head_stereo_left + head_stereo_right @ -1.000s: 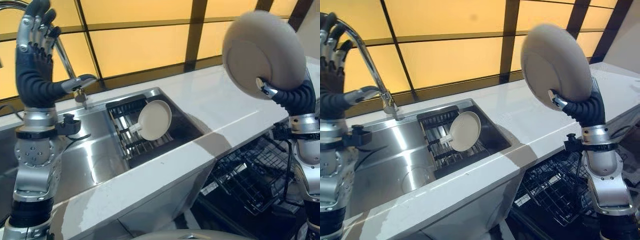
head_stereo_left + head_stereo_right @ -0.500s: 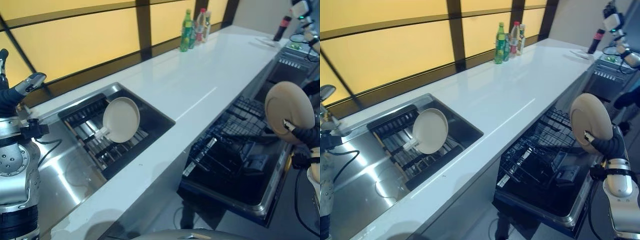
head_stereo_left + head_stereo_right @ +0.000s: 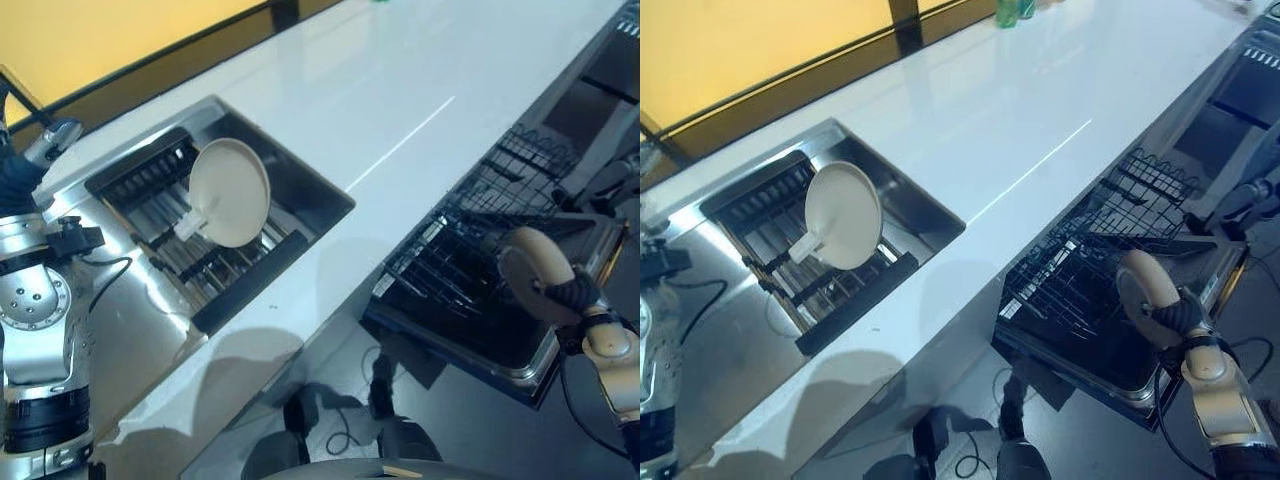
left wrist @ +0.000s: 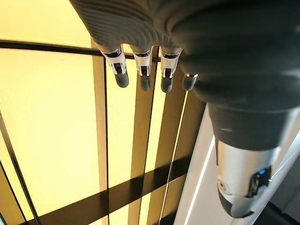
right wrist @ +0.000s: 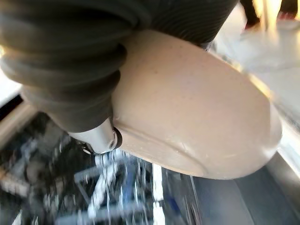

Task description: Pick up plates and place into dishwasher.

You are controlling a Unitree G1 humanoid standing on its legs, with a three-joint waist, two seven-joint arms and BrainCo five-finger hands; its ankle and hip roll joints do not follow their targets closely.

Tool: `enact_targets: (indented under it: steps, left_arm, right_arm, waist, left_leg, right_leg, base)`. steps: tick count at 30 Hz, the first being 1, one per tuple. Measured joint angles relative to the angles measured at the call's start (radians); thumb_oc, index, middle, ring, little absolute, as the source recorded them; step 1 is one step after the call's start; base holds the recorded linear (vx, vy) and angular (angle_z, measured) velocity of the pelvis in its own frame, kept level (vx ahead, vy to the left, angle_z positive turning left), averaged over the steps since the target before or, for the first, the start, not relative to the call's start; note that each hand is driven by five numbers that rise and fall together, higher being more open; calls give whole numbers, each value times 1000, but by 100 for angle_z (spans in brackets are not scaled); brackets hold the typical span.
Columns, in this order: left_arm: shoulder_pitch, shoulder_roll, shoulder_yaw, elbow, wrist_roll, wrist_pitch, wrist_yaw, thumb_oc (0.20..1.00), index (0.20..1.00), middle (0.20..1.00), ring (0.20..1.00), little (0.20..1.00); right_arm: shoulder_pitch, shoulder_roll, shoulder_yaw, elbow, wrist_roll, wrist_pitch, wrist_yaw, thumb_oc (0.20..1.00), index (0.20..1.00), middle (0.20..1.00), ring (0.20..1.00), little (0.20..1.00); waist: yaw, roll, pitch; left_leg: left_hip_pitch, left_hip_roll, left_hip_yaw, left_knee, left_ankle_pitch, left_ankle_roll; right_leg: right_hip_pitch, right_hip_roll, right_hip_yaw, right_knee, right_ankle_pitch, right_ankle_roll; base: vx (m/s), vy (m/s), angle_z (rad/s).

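Gripping round beige plate (image 3: 533,273) on edge, right hand (image 3: 570,295), over dishwasher rack (image 3: 470,255)

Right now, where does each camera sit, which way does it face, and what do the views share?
Left eye view: on the head, looking down at the sink, white counter and open dishwasher rack; both arms show.
Right eye view: beside it, same scene; the right hand holds a plate by the rack.
Left wrist view: looks along the left hand, straight fingers, toward yellow window panels.
Right wrist view: against the held plate, rack below.
Shared: both eyes show the second plate in the sink rack.
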Motion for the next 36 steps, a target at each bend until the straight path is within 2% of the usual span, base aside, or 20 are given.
enact_targets:
  steps: [3,7,9,13,19,22,28,36]
  left_arm:
    - [-37,44,-19,17,0,9,4,1000,1000,1000,1000,1000]
    - [-87,117,-45,31,0,30,5,1000,1000,1000,1000,1000]
    - [-99,141,-64,39,0,33,5,1000,1000,1000,1000,1000]
    - [-117,186,-90,66,-1,33,6,1000,1000,1000,1000,1000]
    - [-181,208,-127,76,-1,33,12,1000,1000,1000,1000,1000]
    - [-207,240,-159,78,-1,34,20,1000,1000,1000,1000,1000]
    - [-325,268,-272,96,-1,54,65,1000,1000,1000,1000,1000]
    - [-417,271,-364,106,0,71,103,1000,1000,1000,1000,1000]
  right_arm:
    - [-10,-18,46,16,64,-64,56,200,200,200,200,200]
    - [-54,-31,128,57,114,-146,91,200,200,200,200,200]
    - [-76,-38,140,64,139,-186,103,200,200,200,200,200]
    - [-141,-48,160,82,210,-238,147,200,200,200,200,200]
    - [-208,-79,268,170,228,-235,266,200,200,200,200,200]
    - [-246,-86,323,222,197,-219,280,200,200,200,200,200]
    - [-377,-87,533,350,65,-177,287,200,200,200,200,200]
    - [-478,-92,587,359,10,-139,361,200,200,200,200,200]
  waist:
    - [26,-30,17]
    - [36,-81,44]
    - [52,-96,51]
    - [69,-104,56]
    - [96,-115,61]
    - [103,-121,65]
    - [107,-121,84]
    - [103,-104,120]
  left_leg:
    - [-10,23,-25,22,-11,-17]
    - [-25,41,-63,33,-11,-36]
    - [-35,45,-65,34,-10,-38]
    - [-41,46,-73,34,-14,-41]
    - [-58,45,-110,48,-22,-45]
    - [-74,45,-115,57,-22,-45]
    - [-124,45,-134,89,-22,-47]
    - [-139,44,-145,99,-22,-48]
  right_leg:
    - [7,23,-26,-3,1,-19]
    - [19,41,-61,-19,5,-36]
    - [16,44,-63,-28,9,-41]
    - [15,44,-123,-38,14,-49]
    - [13,45,-166,-44,15,-50]
    - [2,45,-174,-44,16,-53]
    - [-27,45,-192,-41,24,-63]
    - [-41,46,-196,-29,24,-64]
  base:
    - [69,-359,10]
    - [53,-296,17]
    - [24,-225,4]
    - [5,-161,2]
    - [-16,-108,7]
    - [-83,-92,5]
    - [-103,-25,7]
    - [-76,19,1]
